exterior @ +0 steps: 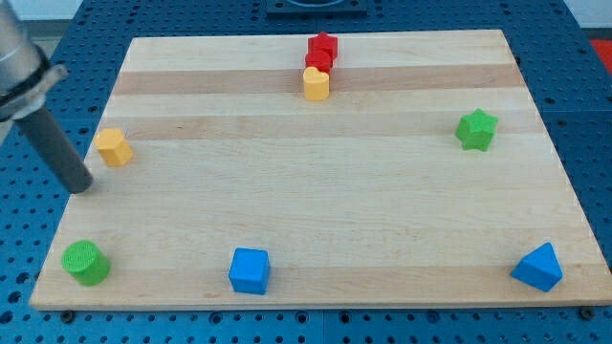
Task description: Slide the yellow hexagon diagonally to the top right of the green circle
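The wooden board [316, 191] lies on a blue perforated table [593, 115], and its middle is bare wood from the left edge to the right edge. The yellow hexagon [114, 147] sits close to the board's left edge, about halfway up it, with free wood to its right and above it. The green circle [85, 262], a short cylinder, stands in the bottom-left corner, well below the hexagon and slightly farther from the left edge.

My tip [82, 186] rests at the left edge, just below and to the left of the hexagon; a narrow strip of wood shows between them, so they look apart. There are no jaws here, only the plain dark rod, and it holds nothing.

Near the top edge a red star [323, 45] stands with a second red block [318, 61] of unclear shape and a yellow heart [316, 83] touching in a short column. A green star [476, 130] sits near the right edge. A blue cube [250, 269] lies by the bottom edge, and a blue block [537, 267] occupies the bottom-right corner.
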Tool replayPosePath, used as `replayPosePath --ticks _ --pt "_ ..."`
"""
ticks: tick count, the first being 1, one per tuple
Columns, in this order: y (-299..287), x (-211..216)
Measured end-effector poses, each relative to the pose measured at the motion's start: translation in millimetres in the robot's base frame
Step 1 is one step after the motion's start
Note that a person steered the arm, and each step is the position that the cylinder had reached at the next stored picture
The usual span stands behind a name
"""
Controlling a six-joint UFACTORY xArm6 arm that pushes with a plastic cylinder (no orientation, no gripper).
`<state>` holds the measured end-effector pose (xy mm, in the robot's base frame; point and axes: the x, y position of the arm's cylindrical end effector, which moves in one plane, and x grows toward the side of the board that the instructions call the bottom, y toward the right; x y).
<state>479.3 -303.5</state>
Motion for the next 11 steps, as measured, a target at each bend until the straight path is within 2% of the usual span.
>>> replayPosePath --ticks 1,3,11 --pt "-1 0" --pt "-1 -46" --pt "68 -50"
